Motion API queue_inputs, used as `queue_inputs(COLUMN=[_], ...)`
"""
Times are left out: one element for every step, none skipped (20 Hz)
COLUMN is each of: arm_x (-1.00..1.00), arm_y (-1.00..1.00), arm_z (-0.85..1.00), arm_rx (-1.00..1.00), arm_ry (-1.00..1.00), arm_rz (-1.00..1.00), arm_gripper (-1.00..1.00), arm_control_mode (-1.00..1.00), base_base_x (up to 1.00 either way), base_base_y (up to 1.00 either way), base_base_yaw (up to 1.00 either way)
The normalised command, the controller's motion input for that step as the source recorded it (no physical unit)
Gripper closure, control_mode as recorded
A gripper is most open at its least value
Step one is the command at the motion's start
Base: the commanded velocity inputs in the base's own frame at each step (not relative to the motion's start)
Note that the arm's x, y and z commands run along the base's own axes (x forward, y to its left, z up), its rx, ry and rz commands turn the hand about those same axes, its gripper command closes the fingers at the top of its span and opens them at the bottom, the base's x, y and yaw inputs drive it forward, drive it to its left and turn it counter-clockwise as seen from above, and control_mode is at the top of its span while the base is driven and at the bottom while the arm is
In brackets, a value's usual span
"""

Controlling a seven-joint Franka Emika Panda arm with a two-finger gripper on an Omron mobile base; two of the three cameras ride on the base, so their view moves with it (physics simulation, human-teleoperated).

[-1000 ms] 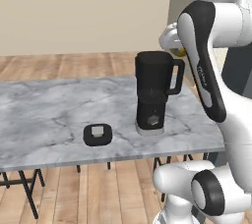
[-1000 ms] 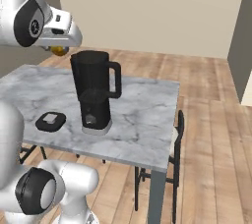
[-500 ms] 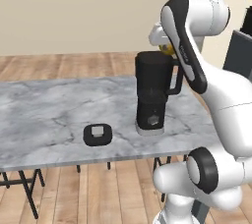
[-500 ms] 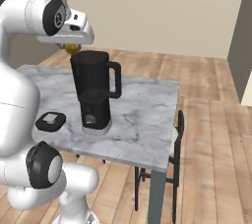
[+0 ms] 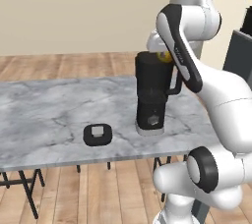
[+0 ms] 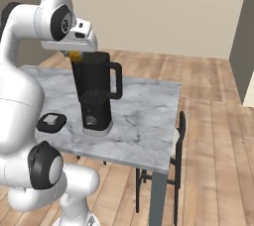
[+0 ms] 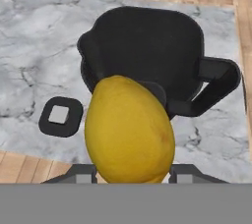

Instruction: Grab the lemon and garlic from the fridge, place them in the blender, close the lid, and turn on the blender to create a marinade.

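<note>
I see my pincer (image 7: 130, 169) closed on the lemon (image 7: 129, 129). The lemon is smooth, yellow and egg-shaped, and it sits snug between the two small dark tips. It hangs just above the open top of the blender (image 7: 147, 46).

In the left base view a bit of the yellow lemon (image 5: 164, 56) peeps out beside my white arm, right at the top rim of the blender (image 5: 152, 95). In the right base view the lemon (image 6: 74, 55) shows as a small yellow spot under the white hand, touching or almost touching the jug's top edge; I cannot tell which.

The blender (image 6: 96, 91) is mostly black. Its jug is tall with straight sides and a loop handle on one side. It stands upright on a blocky black base with a faceted front knob and a pale grey ring at the foot.

The lid (image 5: 98, 134) lies flat on the worktop (image 5: 44, 115), near the blender's base on the side away from its handle. It is a black square with soft round corners and a light grey square knob in the middle. I see the lid (image 7: 61, 116) from above and also in the right base view (image 6: 51, 122).

The worktop is grey marble with thin dark veins. It stands on thick blue-grey legs over a wood plank floor (image 6: 208, 136).
</note>
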Motion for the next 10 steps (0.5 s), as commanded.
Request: queue_inputs(arm_x=[0.00, 0.00, 0.00, 0.04, 0.15, 0.19, 0.29, 0.29, 0.31, 0.36], arm_y=[0.00, 0.00, 0.00, 0.00, 0.00, 0.00, 0.00, 0.00, 0.00, 0.00], arm_z=[-0.28, -0.24, -0.26, -0.26, -0.26, -0.26, -0.27, -0.27, -0.24, -0.21], arm_rx=[0.00, 0.00, 0.00, 0.00, 0.00, 0.00, 0.00, 0.00, 0.00, 0.00], arm_ry=[0.00, 0.00, 0.00, 0.00, 0.00, 0.02, 0.04, 0.05, 0.06, 0.05], arm_rz=[0.00, 0.00, 0.00, 0.00, 0.00, 0.00, 0.00, 0.00, 0.00, 0.00], arm_gripper=[1.00, 1.00, 1.00, 1.00, 1.00, 1.00, 1.00, 1.00, 1.00, 1.00], arm_control_mode=[-1.00, -1.00, -1.00, -1.00, -1.00, -1.00, -1.00, -1.00, -1.00, -1.00], base_base_x=[0.00, 0.00, 0.00, 0.00, 0.00, 0.00, 0.00, 0.00, 0.00, 0.00], base_base_y=[0.00, 0.00, 0.00, 0.00, 0.00, 0.00, 0.00, 0.00, 0.00, 0.00], base_base_yaw=[0.00, 0.00, 0.00, 0.00, 0.00, 0.00, 0.00, 0.00, 0.00, 0.00])
